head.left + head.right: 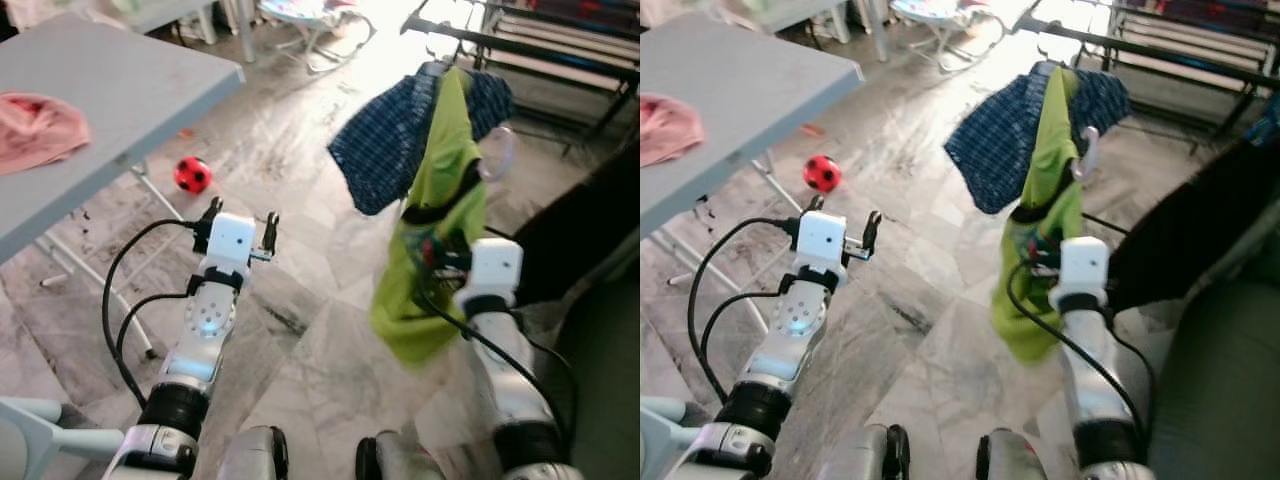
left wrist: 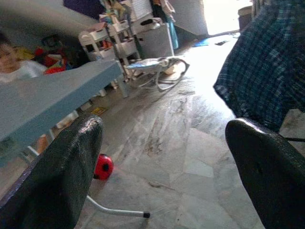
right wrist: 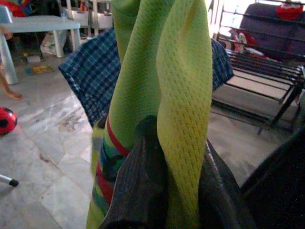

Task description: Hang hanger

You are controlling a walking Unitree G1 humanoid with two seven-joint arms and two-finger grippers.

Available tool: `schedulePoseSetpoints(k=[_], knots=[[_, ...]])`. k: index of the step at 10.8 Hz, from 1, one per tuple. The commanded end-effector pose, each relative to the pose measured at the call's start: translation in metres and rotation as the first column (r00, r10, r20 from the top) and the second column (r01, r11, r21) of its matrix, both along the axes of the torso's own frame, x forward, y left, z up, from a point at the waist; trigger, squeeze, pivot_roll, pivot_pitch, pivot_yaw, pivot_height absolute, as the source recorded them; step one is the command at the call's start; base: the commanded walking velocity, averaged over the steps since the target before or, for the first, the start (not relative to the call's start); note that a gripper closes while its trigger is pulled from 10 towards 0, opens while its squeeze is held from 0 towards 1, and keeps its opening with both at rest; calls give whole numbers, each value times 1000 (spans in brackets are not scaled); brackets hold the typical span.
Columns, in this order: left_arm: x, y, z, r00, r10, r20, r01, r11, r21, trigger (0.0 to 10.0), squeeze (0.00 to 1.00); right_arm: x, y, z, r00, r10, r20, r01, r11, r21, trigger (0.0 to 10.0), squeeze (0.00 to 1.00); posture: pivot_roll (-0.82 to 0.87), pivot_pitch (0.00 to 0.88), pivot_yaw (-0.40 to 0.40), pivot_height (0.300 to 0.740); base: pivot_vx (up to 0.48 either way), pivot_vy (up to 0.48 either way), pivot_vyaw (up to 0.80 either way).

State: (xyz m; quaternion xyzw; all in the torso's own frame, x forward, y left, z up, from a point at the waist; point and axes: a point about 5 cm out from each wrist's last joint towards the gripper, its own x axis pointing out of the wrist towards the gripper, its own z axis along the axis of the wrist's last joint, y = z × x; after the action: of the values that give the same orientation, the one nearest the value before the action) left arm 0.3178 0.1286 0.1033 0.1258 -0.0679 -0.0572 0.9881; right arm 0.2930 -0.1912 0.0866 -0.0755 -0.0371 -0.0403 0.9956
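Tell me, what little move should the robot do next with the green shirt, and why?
Probably lift it a bit higher and forward toward the black rack. The right gripper is shut on the green shirt, a pale hanger hook sticks out beside it, and the rack's bar lies just beyond, not yet reached. The left gripper is open, holding nothing.

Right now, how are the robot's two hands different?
The right gripper is shut on the green shirt, while the left gripper is open and holds nothing. The right gripper is raised near the blue checked cloth; the left gripper hangs over bare floor near the red ball. Both have two black fingers on a white wrist.
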Motion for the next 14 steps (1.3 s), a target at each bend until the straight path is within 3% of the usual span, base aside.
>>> schedulePoseSetpoints(k=[1,3,5,6,8,11,14], knots=[[1,2,0,1000,11,4,-11,1000,5,10000,0,4,-1,8,999,-13,47,12,1000,8,10000,0,-85,0,42,740,0,0,0],[6,-2,-3,1000,14,5,-14,1000,4,10000,0,7,-4,1,998,-45,37,44,999,28,10000,0,-83,0,39,740,0,0,0],[7,-5,-4,1000,-20,-11,20,1000,-8,10000,0,10,1,3,999,3,47,-6,999,50,10000,0,-81,0,37,740,0,0,0],[5,-9,-6,996,-85,-25,85,996,-24,10000,0,12,7,7,994,97,45,-97,995,2,10000,0,-80,0,30,740,0,0,800],[3,-13,-9,995,-94,-32,94,995,-18,10000,0,13,22,19,958,273,84,-275,962,5,10000,0,-91,0,31,740,0,0,800],[9,-22,-3,992,-122,-15,122,992,8,10000,0,16,23,25,947,305,97,-311,949,49,10000,0,-96,38,35,740,0,0,800],[11,-31,1,989,-149,-12,150,988,26,10000,0,16,43,29,912,399,94,-404,914,39,10000,0,-68,89,48,740,0,0,800]])
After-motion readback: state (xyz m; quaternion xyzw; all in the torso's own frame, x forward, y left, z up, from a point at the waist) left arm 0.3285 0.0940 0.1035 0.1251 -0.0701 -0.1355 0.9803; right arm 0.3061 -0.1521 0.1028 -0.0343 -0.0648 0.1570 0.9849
